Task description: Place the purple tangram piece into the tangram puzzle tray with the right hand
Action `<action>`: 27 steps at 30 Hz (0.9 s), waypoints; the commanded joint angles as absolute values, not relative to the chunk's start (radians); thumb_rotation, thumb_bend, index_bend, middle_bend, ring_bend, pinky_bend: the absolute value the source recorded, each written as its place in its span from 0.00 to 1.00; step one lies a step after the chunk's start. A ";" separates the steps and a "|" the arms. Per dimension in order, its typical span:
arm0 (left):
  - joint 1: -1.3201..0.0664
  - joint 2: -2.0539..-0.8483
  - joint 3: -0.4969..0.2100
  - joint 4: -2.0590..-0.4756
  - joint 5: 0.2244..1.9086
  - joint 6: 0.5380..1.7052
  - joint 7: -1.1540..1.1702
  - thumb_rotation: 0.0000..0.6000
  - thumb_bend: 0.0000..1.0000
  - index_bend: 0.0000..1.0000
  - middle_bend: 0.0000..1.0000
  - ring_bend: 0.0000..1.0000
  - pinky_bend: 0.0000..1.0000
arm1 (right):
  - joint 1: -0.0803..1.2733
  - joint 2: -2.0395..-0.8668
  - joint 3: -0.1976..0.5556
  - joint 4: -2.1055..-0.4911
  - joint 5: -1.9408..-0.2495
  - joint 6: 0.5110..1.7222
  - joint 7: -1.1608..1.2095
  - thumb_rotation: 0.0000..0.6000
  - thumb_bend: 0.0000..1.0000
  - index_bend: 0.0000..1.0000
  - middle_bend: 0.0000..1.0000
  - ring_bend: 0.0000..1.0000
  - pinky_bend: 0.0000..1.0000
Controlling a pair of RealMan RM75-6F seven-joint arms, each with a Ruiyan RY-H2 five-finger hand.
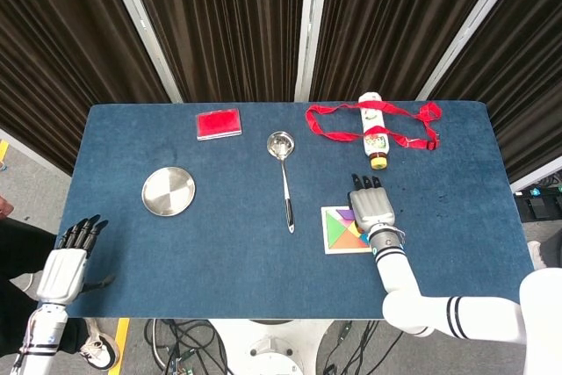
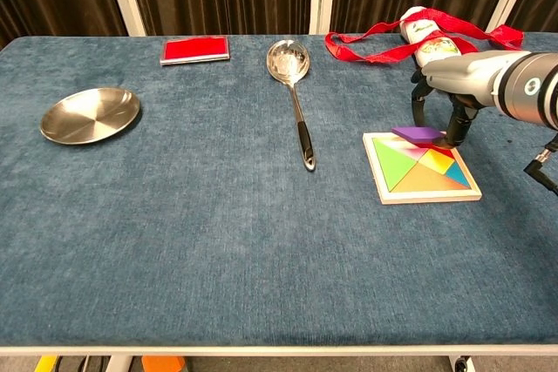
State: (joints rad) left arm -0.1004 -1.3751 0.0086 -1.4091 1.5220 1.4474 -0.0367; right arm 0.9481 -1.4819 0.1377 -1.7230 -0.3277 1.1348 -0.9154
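A table [image 2: 218,241] covered in blue cloth carries everything. At far left-centre lies a flat red card [image 2: 195,49]. Nearer, on the left, sits a round steel plate [image 2: 90,114]. A metal ladle [image 2: 295,84] lies in the middle, bowl far, handle near. At far right a bottle [image 2: 427,48] lies on its side, tangled in a red ribbon [image 2: 370,48]. Near right rests the tangram puzzle tray [image 2: 420,168].

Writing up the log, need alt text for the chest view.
The right hand holds the purple tangram piece just over the far edge of the tangram puzzle tray on a blue table. To the left lie a ladle, steel plate and red card.
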 commanded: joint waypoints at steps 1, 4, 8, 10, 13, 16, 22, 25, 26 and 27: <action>-0.098 -1.373 0.007 -1.409 1.523 1.452 -0.038 1.00 0.00 0.10 0.03 0.00 0.12 | 0.954 -1.493 0.141 -1.710 -0.322 1.133 -0.915 1.00 0.30 0.56 0.00 0.00 0.00; -0.099 -1.372 0.008 -1.410 1.524 1.449 -0.045 1.00 0.00 0.10 0.03 0.00 0.12 | 0.956 -1.506 0.140 -1.693 -0.329 1.133 -0.910 1.00 0.30 0.56 0.00 0.00 0.00; -0.100 -1.372 0.009 -1.409 1.527 1.449 -0.044 1.00 0.00 0.10 0.03 0.00 0.12 | 0.957 -1.519 0.139 -1.675 -0.340 1.126 -0.902 1.00 0.30 0.56 0.00 0.00 0.00; -0.101 -1.373 0.008 -1.408 1.526 1.448 -0.044 1.00 0.00 0.10 0.03 0.00 0.12 | 0.958 -1.522 0.139 -1.671 -0.348 1.122 -0.897 1.00 0.30 0.56 0.00 0.00 0.00; -0.100 -1.373 0.007 -1.407 1.523 1.447 -0.045 1.00 0.00 0.10 0.03 0.00 0.12 | 0.959 -1.527 0.138 -1.666 -0.354 1.119 -0.894 1.00 0.30 0.56 0.00 0.00 0.00; -0.100 -1.374 0.008 -1.405 1.524 1.446 -0.045 1.00 0.00 0.10 0.03 0.00 0.12 | 0.961 -1.532 0.134 -1.659 -0.355 1.117 -0.898 1.00 0.30 0.56 0.00 0.00 0.00; -0.099 -1.375 0.006 -1.402 1.522 1.447 -0.048 1.00 0.00 0.10 0.03 0.00 0.12 | 0.961 -1.547 0.132 -1.641 -0.368 1.112 -0.889 1.00 0.30 0.56 0.00 0.00 0.00; -0.099 -1.376 0.007 -1.399 1.522 1.445 -0.050 1.00 0.00 0.10 0.03 0.00 0.12 | 0.961 -1.552 0.135 -1.636 -0.369 1.110 -0.885 1.00 0.30 0.56 0.00 0.00 0.00; -0.099 -1.376 0.007 -1.398 1.522 1.444 -0.051 1.00 0.00 0.10 0.03 0.00 0.12 | 0.962 -1.555 0.138 -1.633 -0.368 1.109 -0.883 1.00 0.30 0.56 0.00 0.00 0.00; -0.099 -1.376 0.007 -1.398 1.521 1.443 -0.052 1.00 0.00 0.10 0.03 0.00 0.12 | 0.963 -1.556 0.138 -1.631 -0.368 1.108 -0.884 1.00 0.30 0.56 0.00 0.00 0.00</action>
